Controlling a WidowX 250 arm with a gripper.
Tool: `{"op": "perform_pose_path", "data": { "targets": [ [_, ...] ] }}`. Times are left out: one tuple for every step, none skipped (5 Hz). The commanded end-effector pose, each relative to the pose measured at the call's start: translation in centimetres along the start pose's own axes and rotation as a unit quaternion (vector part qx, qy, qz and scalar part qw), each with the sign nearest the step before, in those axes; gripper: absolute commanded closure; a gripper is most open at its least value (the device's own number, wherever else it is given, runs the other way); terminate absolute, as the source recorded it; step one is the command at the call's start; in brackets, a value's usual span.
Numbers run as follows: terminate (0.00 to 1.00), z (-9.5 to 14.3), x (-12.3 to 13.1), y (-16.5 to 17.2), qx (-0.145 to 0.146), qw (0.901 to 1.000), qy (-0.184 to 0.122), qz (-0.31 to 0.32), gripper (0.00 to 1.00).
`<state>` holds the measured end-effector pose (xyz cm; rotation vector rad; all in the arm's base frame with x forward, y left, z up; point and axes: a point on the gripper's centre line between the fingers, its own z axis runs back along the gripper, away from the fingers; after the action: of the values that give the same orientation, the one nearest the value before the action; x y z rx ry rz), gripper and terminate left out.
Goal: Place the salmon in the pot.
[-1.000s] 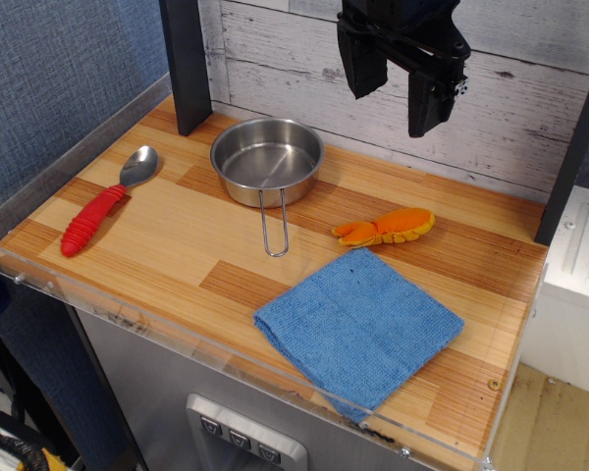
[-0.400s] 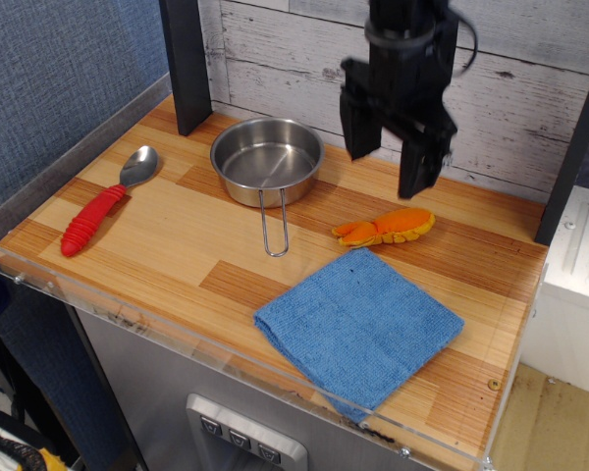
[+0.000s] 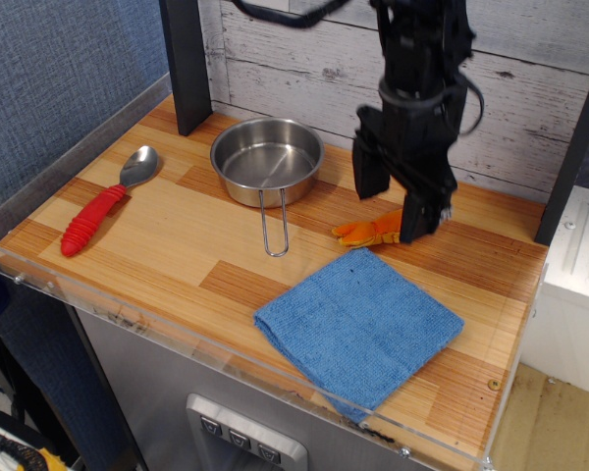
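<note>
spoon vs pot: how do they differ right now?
The spoon has a red ribbed handle; the pot has a thin wire one. The spoon is long and narrow, the pot round and wider. The spoon lies near the table's left edge, the pot farther back toward the middle. Both have shiny metal bowls, empty, untouched by the claw.

No words to read

No letters, numbers, labels or signs show on anything here, except for small light symbols on the little buttons below.
</note>
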<state>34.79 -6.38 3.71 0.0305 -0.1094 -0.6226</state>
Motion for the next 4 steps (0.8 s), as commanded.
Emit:
{"op": "perform_pose_path", "data": {
  "targets": [
    [0.00,-2.00,0.87,0.01,0.012,0.9987,0.010,-0.048,0.00],
    [0.00,-2.67,1.32,0.29,0.012,0.9987,0.018,-0.047,0.00],
    [0.00,-2.57,1.46,0.62,0.012,0.9989,0.014,-0.044,1.00],
    [0.00,-2.60,1.26,0.36,0.012,0.9988,0.012,-0.046,1.00]
  ]
}}
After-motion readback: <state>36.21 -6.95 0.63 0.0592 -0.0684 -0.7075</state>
